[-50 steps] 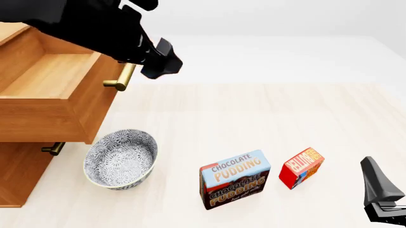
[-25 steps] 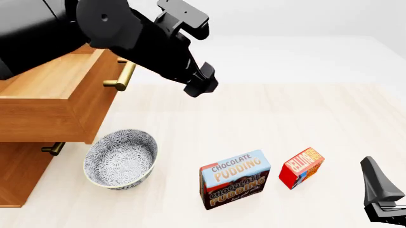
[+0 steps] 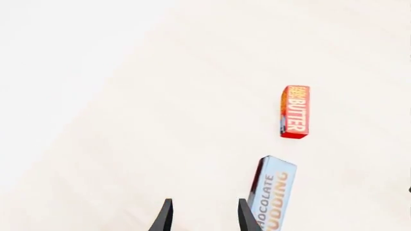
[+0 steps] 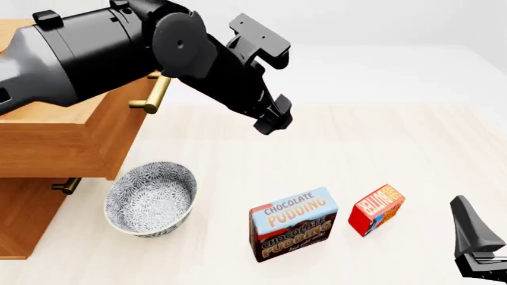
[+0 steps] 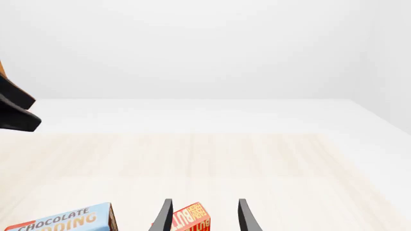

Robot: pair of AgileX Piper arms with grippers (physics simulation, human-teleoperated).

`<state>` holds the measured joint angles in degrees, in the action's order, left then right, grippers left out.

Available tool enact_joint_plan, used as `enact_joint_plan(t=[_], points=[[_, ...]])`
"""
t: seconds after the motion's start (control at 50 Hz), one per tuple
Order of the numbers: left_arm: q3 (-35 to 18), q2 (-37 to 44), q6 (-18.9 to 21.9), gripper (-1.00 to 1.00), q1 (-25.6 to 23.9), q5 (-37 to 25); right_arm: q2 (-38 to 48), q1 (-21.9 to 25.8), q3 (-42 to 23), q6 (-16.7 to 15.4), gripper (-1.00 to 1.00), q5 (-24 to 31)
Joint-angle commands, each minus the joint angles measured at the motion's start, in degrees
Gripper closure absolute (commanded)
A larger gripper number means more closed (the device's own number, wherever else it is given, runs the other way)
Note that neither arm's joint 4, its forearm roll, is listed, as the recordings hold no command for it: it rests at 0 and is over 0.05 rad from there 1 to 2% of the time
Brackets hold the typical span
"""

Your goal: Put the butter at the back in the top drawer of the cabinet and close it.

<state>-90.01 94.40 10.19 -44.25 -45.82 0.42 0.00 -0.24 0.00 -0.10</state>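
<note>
Front view: the left gripper [image 4: 272, 120] hangs in the air above the table [image 4: 380, 136], right of the cabinet [image 4: 32, 172]. Its jaws are parted, as the left wrist view shows by the clear gap between the two fingertips [image 3: 164, 219], and nothing is between them. The right gripper [image 4: 475, 246] sits low at the near right edge of the table; the right wrist view shows its jaws likewise apart and empty, with the butter [image 5: 190, 219] visible beyond the gap.

The butter [image 4: 377, 209] stands on the table at near right, just right of the pudding box [image 4: 293, 224] and apart from it. A patterned bowl [image 4: 151, 199] rests left of the pudding box, beside the cabinet. The top drawer [image 4: 71, 139] is pulled out, its brass handle [image 4: 152, 98] facing right; the left arm [image 4: 119, 47] covers most of the drawer's inside.
</note>
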Motion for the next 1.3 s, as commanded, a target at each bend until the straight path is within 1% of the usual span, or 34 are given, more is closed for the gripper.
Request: enact_joint_plan(t=[0.02,0.36,0.58,0.66,0.68,0.7,0.74,0.76,0.9,0.98,1.02,1.06,1.18,1.22,1.3], points=[[-0.8,2.1,-0.3,-1.0,-1.2,0.3,0.0,0.0,0.0,0.0,-1.0,0.0],[-4.4,6.6,-0.6,-1.0,-3.6,0.1,0.0,0.0,0.0,0.0,-1.0,0.0],[-10.4,12.3,-1.8,-1.0,-6.6,-1.4,0.0,0.0,0.0,0.0,-1.0,0.0],[-11.6,13.6,-1.9,-1.0,-7.1,-1.5,0.0,0.0,0.0,0.0,-1.0,0.0],[-12.2,13.9,-2.0,-1.0,-7.2,-1.7,0.0,0.0,0.0,0.0,-1.0,0.0],[-14.0,15.3,-2.6,-1.0,-7.9,-2.4,0.0,0.0,0.0,0.0,-1.0,0.0],[-14.1,15.5,-2.5,-1.0,-8.0,-2.3,0.0,0.0,0.0,0.0,-1.0,0.0],[-15.2,16.4,-3.1,-1.0,-8.6,-2.7,0.0,0.0,0.0,0.0,-1.0,0.0],[-17.0,18.8,-3.7,-1.0,-9.9,-3.0,0.0,0.0,0.0,0.0,-1.0,0.0],[-19.0,20.8,-4.2,-1.0,-10.9,-3.6,0.0,0.0,0.0,0.0,-1.0,0.0],[-20.2,21.8,-4.5,-1.0,-11.3,-4.0,0.0,0.0,0.0,0.0,-1.0,0.0],[-23.1,23.8,-5.7,-1.0,-12.1,-5.4,0.0,0.0,0.0,0.0,-1.0,0.0],[-24.4,26.0,-5.9,-1.0,-12.5,-5.0,0.0,0.0,0.0,0.0,-1.0,0.0],[-25.9,27.1,-6.4,-1.0,-12.9,-5.7,0.0,0.0,0.0,0.0,-1.0,0.0],[-26.4,28.0,-6.6,-1.0,-13.1,-5.7,0.0,0.0,0.0,0.0,-1.0,0.0]])
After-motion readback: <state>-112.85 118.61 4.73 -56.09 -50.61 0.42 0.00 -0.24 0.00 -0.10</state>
